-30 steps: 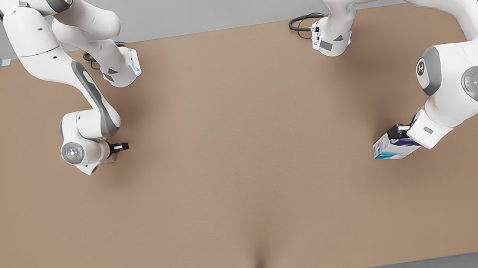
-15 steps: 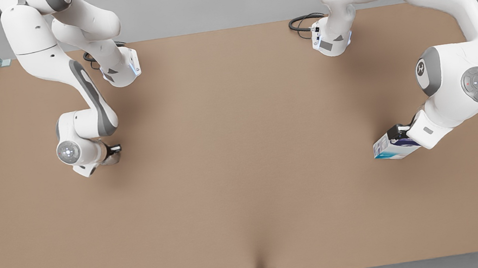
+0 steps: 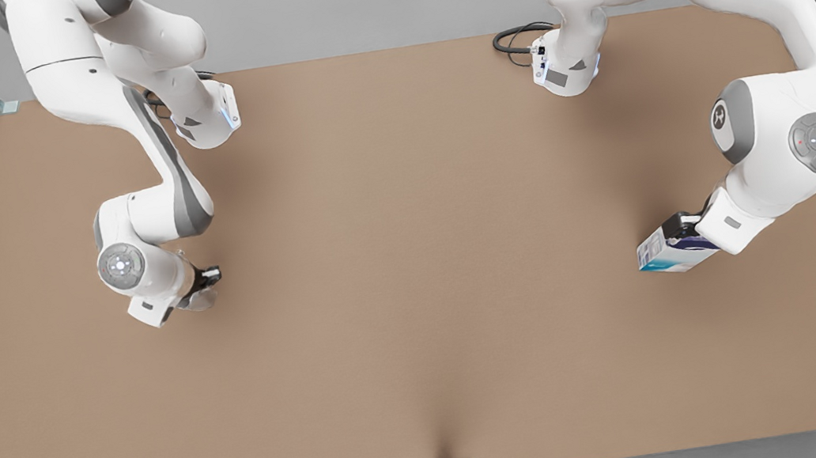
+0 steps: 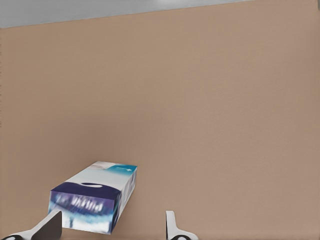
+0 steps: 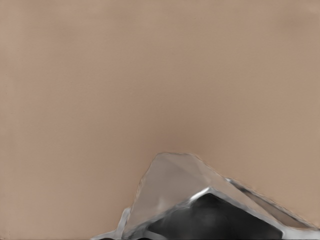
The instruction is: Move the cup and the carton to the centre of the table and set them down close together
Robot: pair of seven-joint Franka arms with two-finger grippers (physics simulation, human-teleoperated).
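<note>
— While your left gripper (image 4: 112, 216) straddled the carton (image 4: 95, 197), spread wide and gripping nothing, it lay at the front view's right. The cup (image 5: 175, 195)?
— Front view's left, at your right gripper (image 3: 207, 278); hold unclear. Step: grasping. Next, you'd close, then carry both centreward.

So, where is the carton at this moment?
The carton is at the front view's right, lying on the table far from its centre. The open left hand is around one of its ends.

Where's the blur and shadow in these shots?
Left wrist view: the carton has smeared print, between the left gripper's spread fingers. Right wrist view: the cup looms close at the right gripper, edges soft. Front view: soft shadows on the table under each gripper.
</note>
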